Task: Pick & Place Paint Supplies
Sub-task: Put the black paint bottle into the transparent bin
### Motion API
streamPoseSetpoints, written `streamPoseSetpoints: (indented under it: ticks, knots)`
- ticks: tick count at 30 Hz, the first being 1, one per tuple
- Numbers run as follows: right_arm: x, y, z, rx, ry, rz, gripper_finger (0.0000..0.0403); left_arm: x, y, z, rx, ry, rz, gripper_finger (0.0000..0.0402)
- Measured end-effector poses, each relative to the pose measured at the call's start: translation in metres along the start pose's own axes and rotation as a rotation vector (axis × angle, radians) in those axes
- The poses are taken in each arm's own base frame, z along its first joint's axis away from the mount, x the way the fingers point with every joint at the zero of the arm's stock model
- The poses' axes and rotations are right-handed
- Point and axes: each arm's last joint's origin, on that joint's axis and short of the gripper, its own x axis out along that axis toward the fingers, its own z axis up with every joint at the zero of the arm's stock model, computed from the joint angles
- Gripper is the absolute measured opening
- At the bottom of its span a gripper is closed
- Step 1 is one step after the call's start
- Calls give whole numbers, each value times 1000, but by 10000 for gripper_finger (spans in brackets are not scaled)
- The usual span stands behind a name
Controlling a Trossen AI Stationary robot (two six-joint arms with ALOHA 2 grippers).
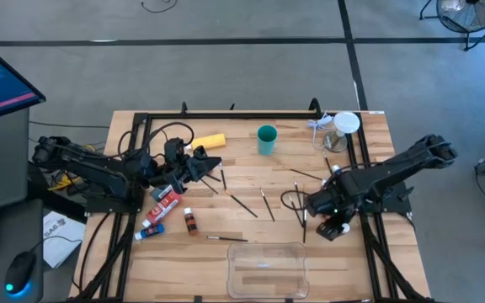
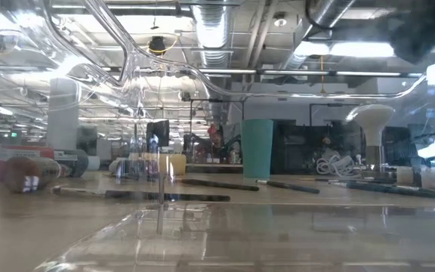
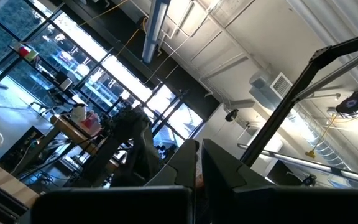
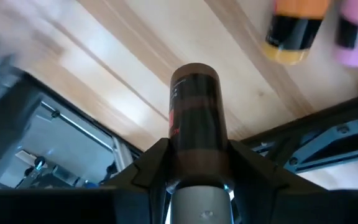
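Observation:
My right gripper hangs over the table's right side, shut on a small brown paint bottle. At the left, my left gripper is raised, shut and empty; its fingers point up into the room. Several thin brushes lie flat mid-table. A red tube, a blue tube and another small brown bottle lie left of them. A yellow bottle lies at the far left. My right gripper pinches the brown bottle between its two fingers, one on each side of the body just past the pale cap. The fingers slant down from above. The bottle runs along them with its base pointing away at the wood, apparently clear of it.
A teal cup stands at the far middle and a clear plastic tray sits at the near edge. An orange bottle and a pink one sit beyond the held bottle. A black frame borders the table's right side.

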Motion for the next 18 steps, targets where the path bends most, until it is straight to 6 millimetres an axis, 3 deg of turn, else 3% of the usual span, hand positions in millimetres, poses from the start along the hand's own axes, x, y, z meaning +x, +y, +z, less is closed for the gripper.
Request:
streamPoseSetpoints:
  ticks: [12, 18]
  knots:
    - [-77, 34, 6, -136, -313, 237, 130, 0, -1, -1, -2, 9, -3, 2]
    - [-102, 57, 6, -268, -499, 423, 130, -1, -3, -3, -8, 15, -10, 2]
